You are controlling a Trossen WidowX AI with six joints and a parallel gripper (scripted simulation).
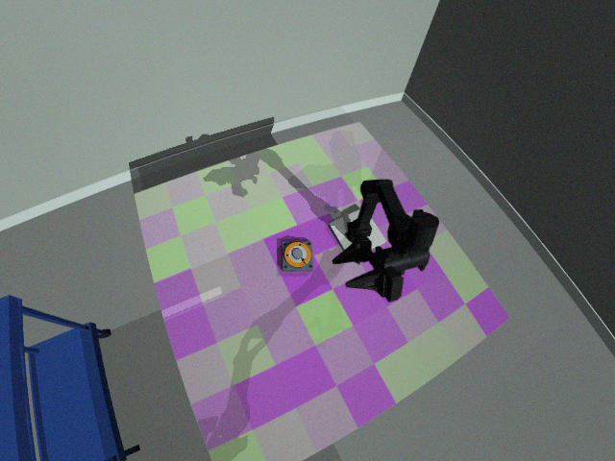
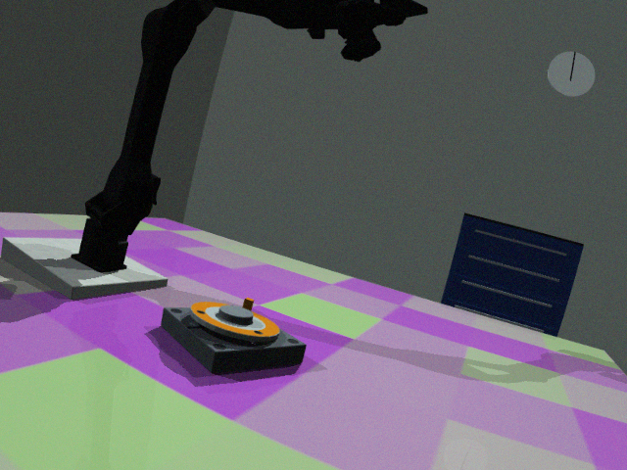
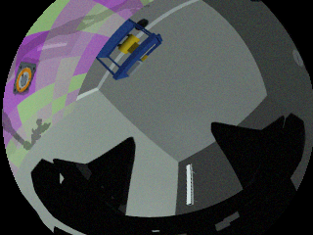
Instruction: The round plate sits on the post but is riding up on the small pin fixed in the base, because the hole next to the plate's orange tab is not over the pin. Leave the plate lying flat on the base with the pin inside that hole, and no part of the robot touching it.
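My gripper (image 1: 350, 272) hangs high above the mat with its jaws spread wide and nothing between them; the wrist view shows my two fingers far apart with only walls and ceiling in the gap. I am held up and out like this, I judge, because no approach has begun: the arm (image 2: 146, 116) rises from its mount and reaches level, well above the work.

The plate (image 2: 234, 323) sits on the dark square base (image 2: 237, 353), threaded over the grey post (image 2: 235, 312). Its orange ring looks tilted, one edge riding higher than the other, which fits the pin holding it up from below. The orange tab (image 2: 248, 304) stands on the far side of the plate in the exterior view. The pin itself I cannot make out; it may be hidden under the plate.

From the top view the plate (image 1: 297, 254) lies beside my fingertips, off toward where they point and well below them. In the wrist view it is only a small disc (image 3: 25, 78) at the far left edge, so I am not aimed at it. I would need to tip down and come over the tab to turn the plate.
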